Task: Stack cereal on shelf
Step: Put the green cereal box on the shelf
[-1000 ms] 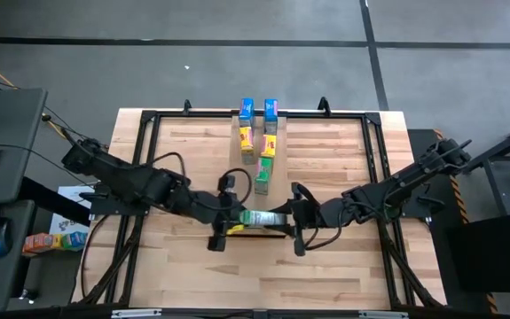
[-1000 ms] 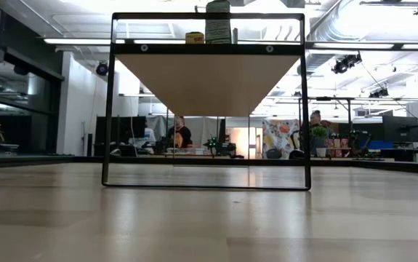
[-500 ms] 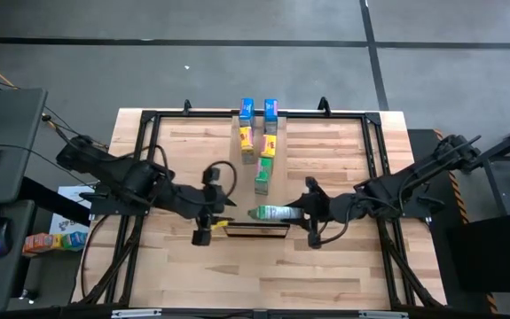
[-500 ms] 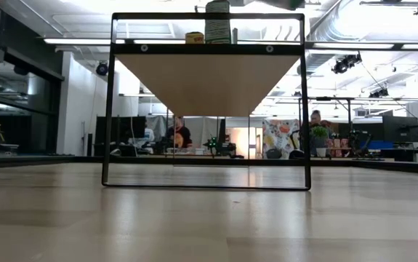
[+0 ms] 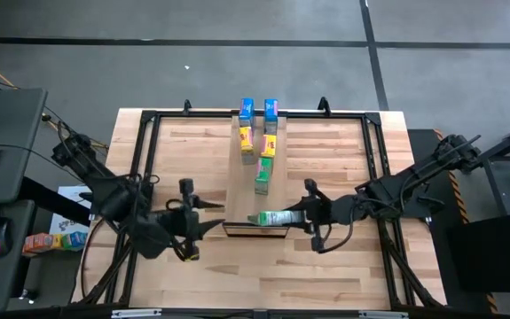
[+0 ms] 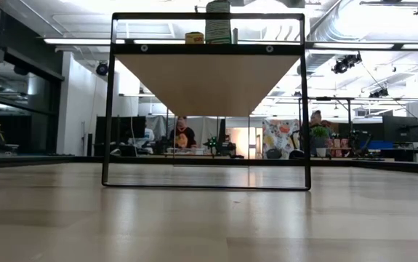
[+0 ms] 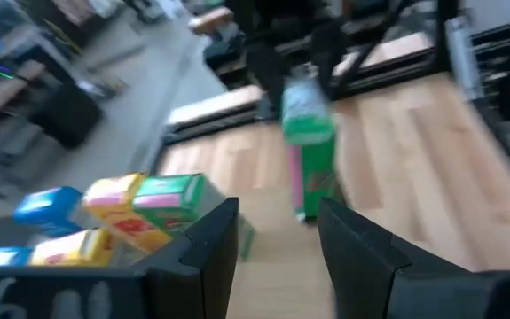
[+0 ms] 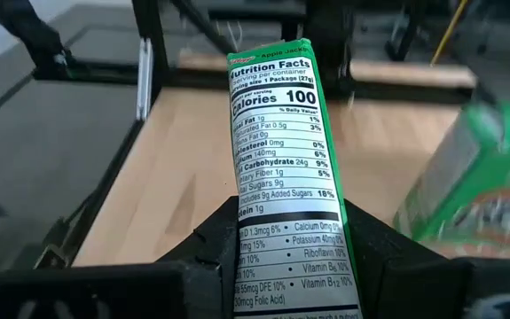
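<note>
A: Which parts are unclear?

B: In the right wrist view, the green box [image 8: 288, 168] runs off the bottom edge, so its lower panel is cut off. A second green box [image 8: 472, 190] beside it is a blur (print unreadable).

A: And the left wrist view?

B: Smeared throughout. The stacked boxes [image 7: 113, 217] are colour patches only, and the blue one is cut by the edge. In the low view, the shelf [image 6: 207, 76] hides most of what stands on it.
</note>
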Motion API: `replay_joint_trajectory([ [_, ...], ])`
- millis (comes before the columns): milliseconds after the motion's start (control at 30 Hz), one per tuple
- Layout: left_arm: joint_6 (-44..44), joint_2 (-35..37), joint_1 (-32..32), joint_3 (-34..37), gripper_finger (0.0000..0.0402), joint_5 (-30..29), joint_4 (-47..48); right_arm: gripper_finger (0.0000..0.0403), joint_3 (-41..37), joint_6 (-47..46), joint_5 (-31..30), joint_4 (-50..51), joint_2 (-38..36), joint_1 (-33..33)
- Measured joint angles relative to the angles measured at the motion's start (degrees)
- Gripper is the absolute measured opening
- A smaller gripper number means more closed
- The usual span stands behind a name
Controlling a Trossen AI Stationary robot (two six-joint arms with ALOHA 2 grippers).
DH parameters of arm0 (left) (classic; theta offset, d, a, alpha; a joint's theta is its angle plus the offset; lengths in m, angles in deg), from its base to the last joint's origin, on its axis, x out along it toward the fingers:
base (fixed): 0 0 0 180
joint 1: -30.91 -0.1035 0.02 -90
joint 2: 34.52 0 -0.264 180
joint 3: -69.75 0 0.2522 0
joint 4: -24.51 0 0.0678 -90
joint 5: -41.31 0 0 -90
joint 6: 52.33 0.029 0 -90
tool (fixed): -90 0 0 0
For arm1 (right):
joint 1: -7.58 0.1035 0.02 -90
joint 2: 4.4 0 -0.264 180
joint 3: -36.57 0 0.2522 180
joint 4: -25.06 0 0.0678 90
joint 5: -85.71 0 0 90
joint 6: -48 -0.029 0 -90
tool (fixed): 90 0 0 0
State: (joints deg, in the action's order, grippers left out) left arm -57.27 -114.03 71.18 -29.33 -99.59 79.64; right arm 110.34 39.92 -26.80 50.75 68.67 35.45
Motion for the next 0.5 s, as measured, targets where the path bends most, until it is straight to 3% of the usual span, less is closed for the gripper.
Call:
replay_joint_trajectory([
  [100,2.3,2.6,1.0,7.1,0.0145,-4.7,-8.0,0.0107,-0.1,5.1,0.0,-5.2,0.0,0.0],
  [200,4.3,6.4,0.7,15.1,0.0145,-4.6,-17.3,0.0107,-3.0,9.8,2.2,-14.6,0.0,-0.8],
  [333,7.3,12.4,-1.1,24.7,0.0145,2.0,-28.7,0.0107,-9.4,12.7,6.5,-27.0,0.2,-3.5],
  [500,11.3,18.9,-4.9,34.9,0.0145,14.8,-43.8,0.0110,-17.7,15.6,14.0,-48.9,0.2,-6.8],
])
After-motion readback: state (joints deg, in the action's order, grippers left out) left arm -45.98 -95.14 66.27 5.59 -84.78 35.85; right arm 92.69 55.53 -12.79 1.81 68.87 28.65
